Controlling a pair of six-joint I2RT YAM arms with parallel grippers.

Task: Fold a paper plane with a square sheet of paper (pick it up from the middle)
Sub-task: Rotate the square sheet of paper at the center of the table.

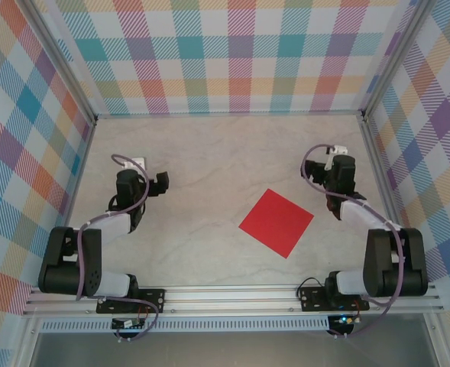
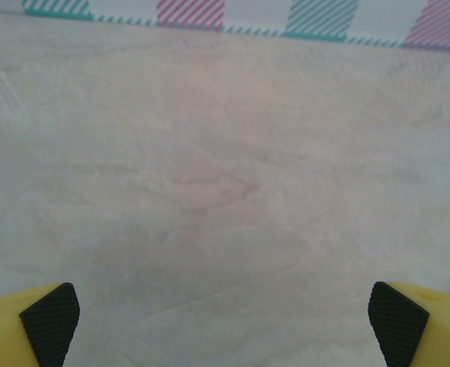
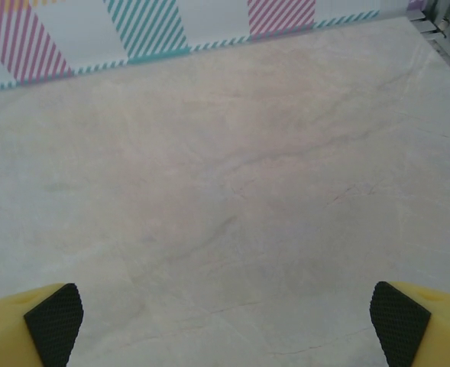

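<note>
The square sheet of paper (image 1: 276, 222) is bright red and lies flat and unfolded on the marble table, turned like a diamond, right of centre; a paper plane is out of view. My left gripper (image 1: 158, 183) hangs over the table's left part, well apart from the sheet. My right gripper (image 1: 333, 170) is just past the sheet's far right corner, not touching it. In the left wrist view the left gripper (image 2: 225, 325) is open, its black pads (image 2: 50, 321) wide apart over bare table. The right gripper (image 3: 226, 325) is likewise open, pads (image 3: 54, 321) spread with nothing between them.
Plaid walls (image 1: 225, 53) close off the table at the back and both sides, with metal posts (image 1: 370, 130) at the corners. An aluminium rail (image 1: 232, 294) carrying both arm bases runs along the near edge. Bare marble table (image 1: 209, 160) stretches between the two arms.
</note>
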